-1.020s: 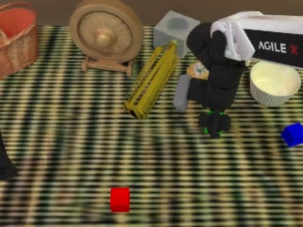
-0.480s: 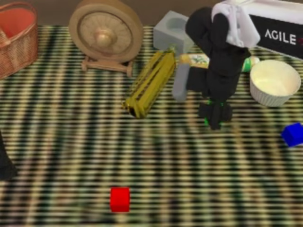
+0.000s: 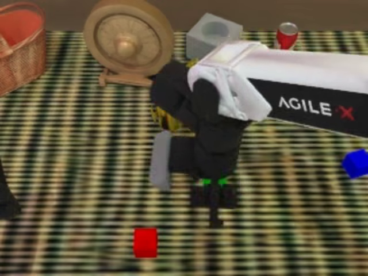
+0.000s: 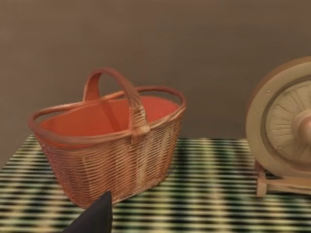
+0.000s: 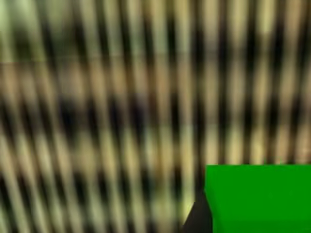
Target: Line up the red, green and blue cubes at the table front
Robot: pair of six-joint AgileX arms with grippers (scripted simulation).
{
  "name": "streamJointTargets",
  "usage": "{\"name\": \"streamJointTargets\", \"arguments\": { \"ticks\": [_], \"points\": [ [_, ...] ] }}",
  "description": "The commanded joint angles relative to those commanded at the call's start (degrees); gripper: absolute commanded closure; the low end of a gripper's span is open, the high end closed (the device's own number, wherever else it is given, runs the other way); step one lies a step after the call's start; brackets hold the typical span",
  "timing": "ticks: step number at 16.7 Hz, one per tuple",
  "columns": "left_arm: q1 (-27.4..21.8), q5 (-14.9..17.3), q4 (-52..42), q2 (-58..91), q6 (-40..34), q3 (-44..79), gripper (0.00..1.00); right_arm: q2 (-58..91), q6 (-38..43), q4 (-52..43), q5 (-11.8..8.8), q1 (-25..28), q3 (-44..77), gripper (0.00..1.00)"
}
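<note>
Carrying the green cube (image 5: 257,199) clamped, right tool (image 3: 214,198) swung forward, past the yellow roller, beside red cube (image 3: 145,242).

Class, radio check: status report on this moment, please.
Right hand holding green cube above table centre. Left hand parked at left edge. Red cube at front; blue cube far right. Path clear.

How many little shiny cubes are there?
3: small glossy red cube at the table's front; deep blue cube at its right edge; bright green cube in the right claw, mid-table.
</note>
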Motion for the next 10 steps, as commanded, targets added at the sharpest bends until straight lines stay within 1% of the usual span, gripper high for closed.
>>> {"name": "streamJointTargets", "arguments": {
  "ticks": [2,4,10],
  "points": [
    [0.0,0.0,0.0,0.0,0.0,0.0,0.0,-2.17,2.2,0.42,-0.01,4.79,-2.58,1.0],
    [0.0,0.0,0.0,0.0,0.0,0.0,0.0,-3.57,3.55,0.74,0.0,7.33,-4.17,1.0],
    [0.0,0.0,0.0,0.0,0.0,0.0,0.0,-3.22,3.78,1.63,-0.06,7.5,-4.96,1.0]
  ]
}}
